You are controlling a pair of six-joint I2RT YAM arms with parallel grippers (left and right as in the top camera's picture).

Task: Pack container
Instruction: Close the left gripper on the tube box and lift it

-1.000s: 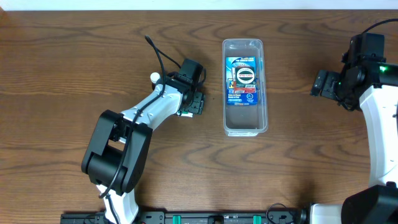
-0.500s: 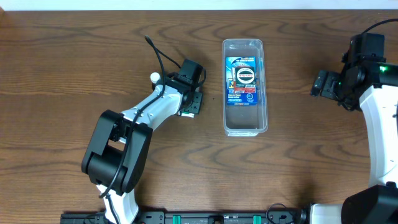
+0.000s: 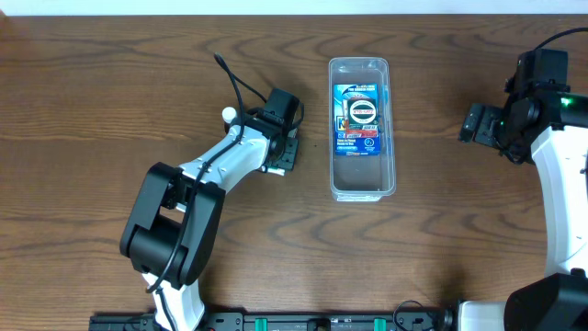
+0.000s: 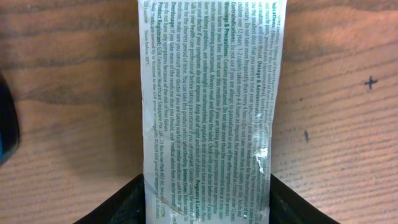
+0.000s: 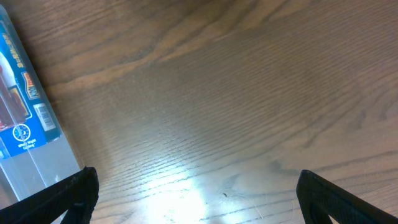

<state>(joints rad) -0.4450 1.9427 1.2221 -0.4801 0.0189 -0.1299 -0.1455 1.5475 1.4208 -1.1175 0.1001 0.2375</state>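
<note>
Watching from beside the desk, I see the left hand (image 3: 283, 153) down over a white medicine box (image 4: 208, 106), its dark fingers (image 4: 121, 208) pressed against both long sides, so it looks to be pinching the box. The grip seems to fall at one end only, with most of the box reaching out ahead of the fingers. On a lift, that free end could droop or twist, and the glossy wrap may let it slide. The container (image 3: 362, 184) lies near the hand's right side, apart from it, with a blue-labelled pack (image 3: 359, 118) filling about half its length. A tilted box could catch the rim, or land askew on the pack. The bin looks light, so a bump might shove it across the desk (image 3: 441, 257). The right hand (image 5: 198, 190), spread wide and empty, hangs well off on the far side, too distant to steady anything.
</note>
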